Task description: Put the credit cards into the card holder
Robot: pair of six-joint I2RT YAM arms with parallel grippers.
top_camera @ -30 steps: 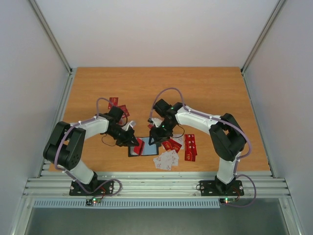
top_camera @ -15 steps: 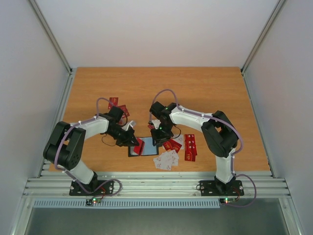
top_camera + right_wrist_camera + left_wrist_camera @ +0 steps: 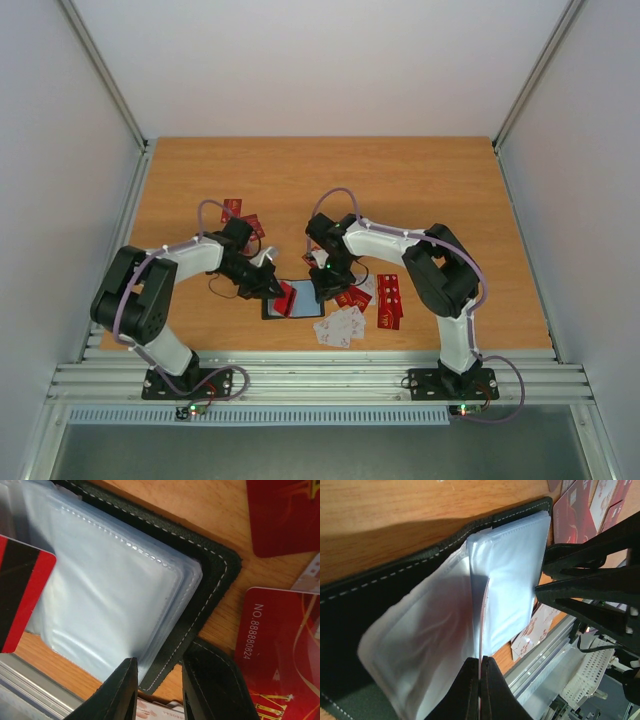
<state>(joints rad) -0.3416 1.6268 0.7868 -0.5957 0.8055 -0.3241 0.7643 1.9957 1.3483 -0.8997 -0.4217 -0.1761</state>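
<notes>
A red card (image 3: 22,595) is clamped in the left gripper (image 3: 479,662). The card holder (image 3: 215,575) is straddled by the right gripper (image 3: 157,660), grip unclear. A loose card (image 3: 280,650) is marked "NO.888880824".

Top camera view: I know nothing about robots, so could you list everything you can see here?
card holder: one, black with pale sleeves, open at front centre.
red credit cards: several, loose right of the holder, more behind the left arm.
pale credit cards: a few, whitish, between holder and near edge.
table: one, orange-brown wood, under everything.
left fingers: black, shut on one red card at a sleeve.
right fingers: black, at the holder's edge, grip unclear.
</notes>
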